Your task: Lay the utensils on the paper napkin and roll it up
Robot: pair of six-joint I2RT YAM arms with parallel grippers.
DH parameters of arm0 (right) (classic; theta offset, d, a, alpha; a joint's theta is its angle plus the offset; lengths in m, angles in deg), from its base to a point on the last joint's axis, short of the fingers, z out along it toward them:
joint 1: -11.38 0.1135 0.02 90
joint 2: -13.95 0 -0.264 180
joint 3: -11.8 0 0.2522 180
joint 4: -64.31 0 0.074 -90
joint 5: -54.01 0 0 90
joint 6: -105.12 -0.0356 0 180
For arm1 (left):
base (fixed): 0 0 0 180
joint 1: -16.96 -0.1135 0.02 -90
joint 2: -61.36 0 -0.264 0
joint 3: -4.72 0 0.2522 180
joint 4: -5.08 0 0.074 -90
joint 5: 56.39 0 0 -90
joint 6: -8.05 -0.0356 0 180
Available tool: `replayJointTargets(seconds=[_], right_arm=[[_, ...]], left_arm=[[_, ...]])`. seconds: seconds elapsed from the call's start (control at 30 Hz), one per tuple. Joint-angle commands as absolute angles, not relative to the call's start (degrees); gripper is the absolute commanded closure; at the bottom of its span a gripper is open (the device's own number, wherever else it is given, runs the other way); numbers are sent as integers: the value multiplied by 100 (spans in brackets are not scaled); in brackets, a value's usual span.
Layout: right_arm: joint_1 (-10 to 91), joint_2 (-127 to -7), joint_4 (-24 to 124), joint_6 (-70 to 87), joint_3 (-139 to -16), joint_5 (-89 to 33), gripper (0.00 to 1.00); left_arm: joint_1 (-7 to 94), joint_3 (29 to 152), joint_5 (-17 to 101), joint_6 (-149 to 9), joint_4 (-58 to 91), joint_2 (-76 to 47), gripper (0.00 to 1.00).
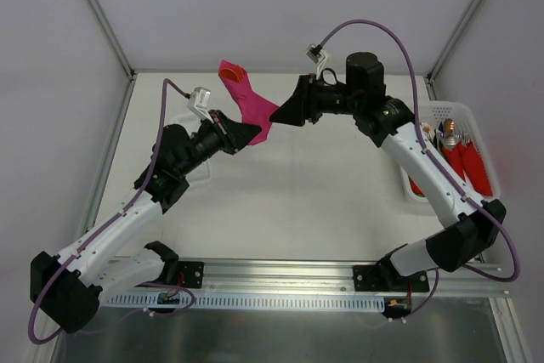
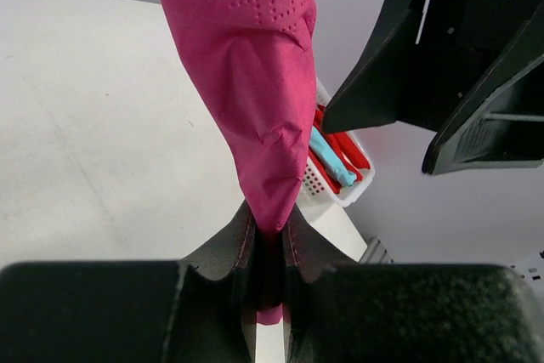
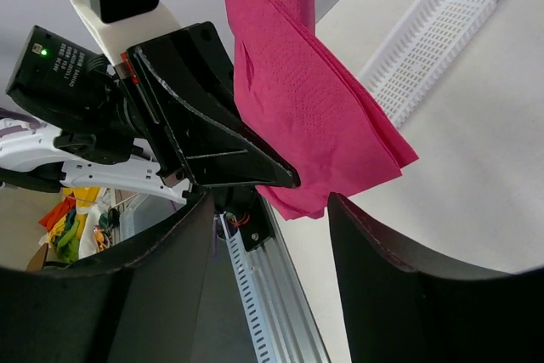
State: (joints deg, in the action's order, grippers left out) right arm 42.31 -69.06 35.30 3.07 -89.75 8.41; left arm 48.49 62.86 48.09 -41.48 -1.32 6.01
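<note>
White tabletop, pale walls.
Rolled magenta paper napkin aloft: left jaws pinch its end, right jaws spread.

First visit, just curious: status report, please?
Left pincer shut on rolled napkin, held aloft. Right pincer open beside it. Orange inside showing at top. Basket well aside.

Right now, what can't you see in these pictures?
- Inside of the napkin roll: only a bit shows in the top view; whether it holds a spoon or fork, can't tell.
- White basket: top view, right arm covers part of it.
</note>
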Motion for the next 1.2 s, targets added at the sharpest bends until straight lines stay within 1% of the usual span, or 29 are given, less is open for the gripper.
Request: replayJointTargets(seconds=[0.0,0.23,0.37,0.43,0.57,0.67,0.8,0.9,1.17], right_arm=[[4345,-7034,3648,238,-9029,778,40],[4460,-7262,3815,159,-9091,743,39],[4504,-7377,3815,150,-9117,699,36],[4504,-7412,3807,150,-9108,655,31],[4521,-7430,3859,141,-9091,654,30],[4548,-7430,4079,1,-9029,804,32],[4635,-7421,4281,-70,-8968,944,40],[4679,-7438,4325,-105,-8924,980,43],[4732,-7509,4325,-123,-8836,1094,46]], left_arm=[[4877,6541,4855,-4152,-348,546,100],[4930,6532,4926,-4064,-419,484,100],[4948,6550,4978,-4055,-454,476,100],[4948,6559,5014,-4047,-454,467,100],[4956,6559,5049,-4012,-489,449,100],[4974,6532,5093,-3968,-515,423,100],[4991,6506,5084,-3941,-524,388,100],[4992,6488,5093,-3915,-524,362,100],[4992,6532,5207,-3932,-550,300,100]])
